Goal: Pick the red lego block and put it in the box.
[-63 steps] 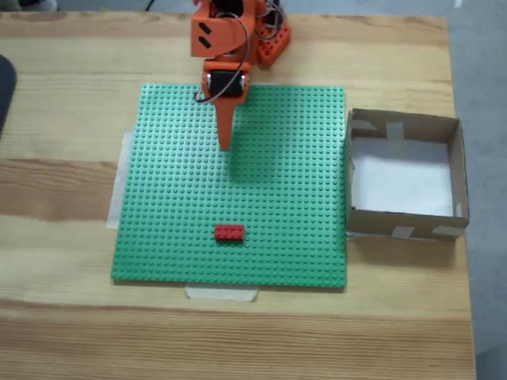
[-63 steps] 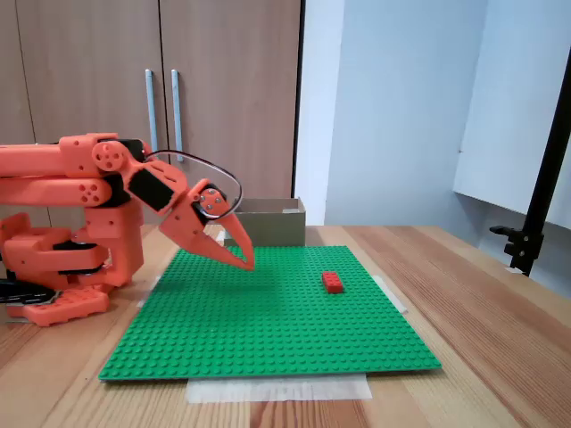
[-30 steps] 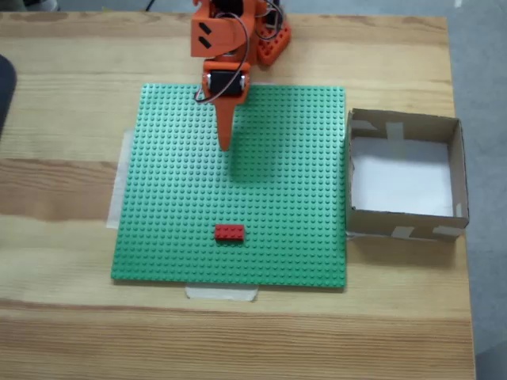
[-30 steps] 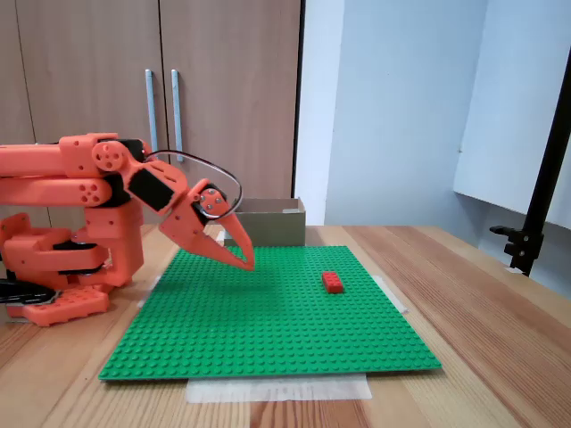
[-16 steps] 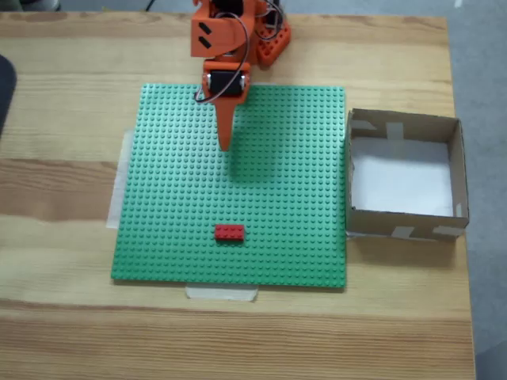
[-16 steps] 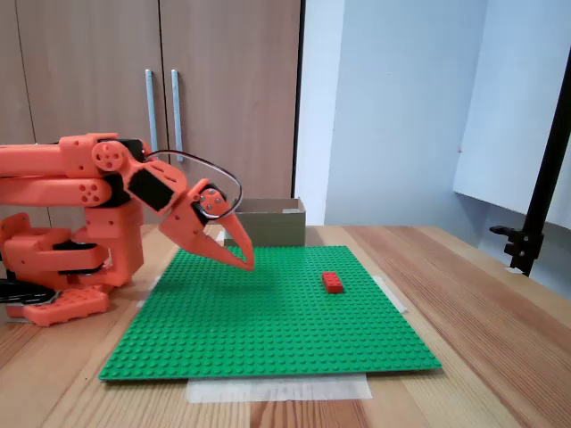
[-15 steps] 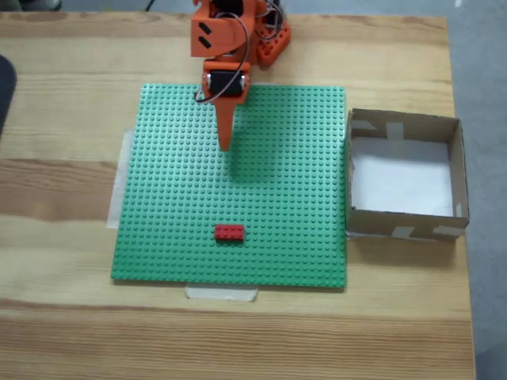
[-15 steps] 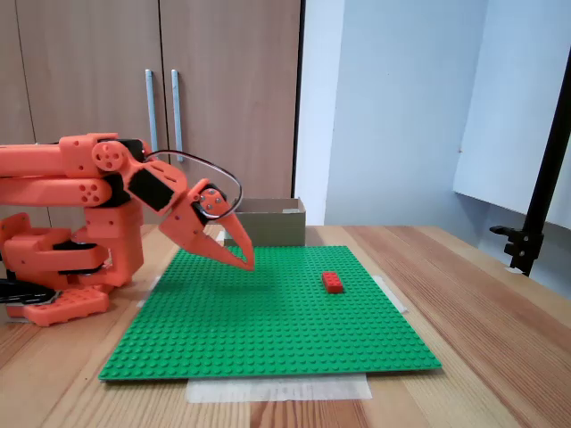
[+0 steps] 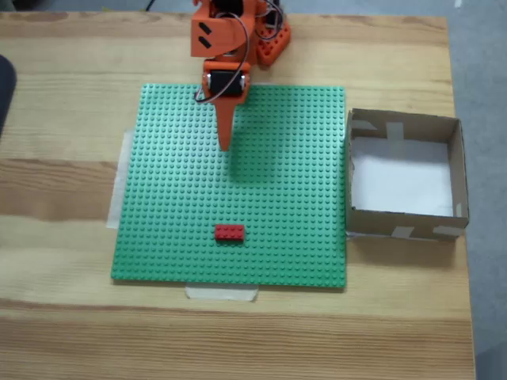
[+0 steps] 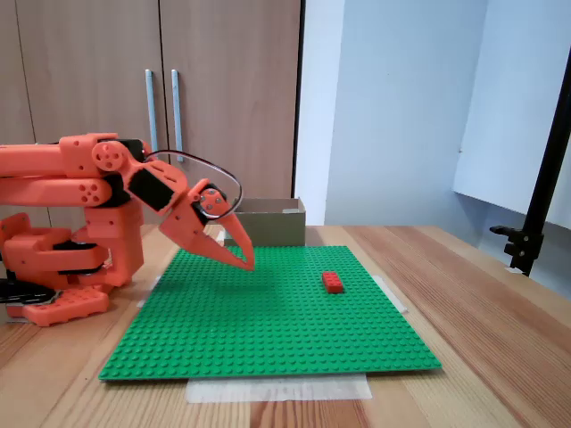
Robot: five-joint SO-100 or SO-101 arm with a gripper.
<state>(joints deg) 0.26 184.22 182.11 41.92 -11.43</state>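
Gripper state: orange two-finger gripper [image 10: 248, 262] hanging low over green studded baseplate [image 9: 285, 198], fingers together at a point, holding nothing.
Block location: small bright red studded lego block [image 9: 230, 232] lying flat near baseplate's lower edge in a fixed view from above, well apart from gripper [image 9: 224, 145].
Box location: shallow brown cardboard box with white floor [image 9: 459, 170] sitting just beside baseplate's right edge.
Step in hand: likely approaching; advising opening fingers first, reaching past block's long sides, descending squarely.
View differences: side view giving fingertip height and block [image 10: 333, 282] height; top view giving box floor and lateral offset.
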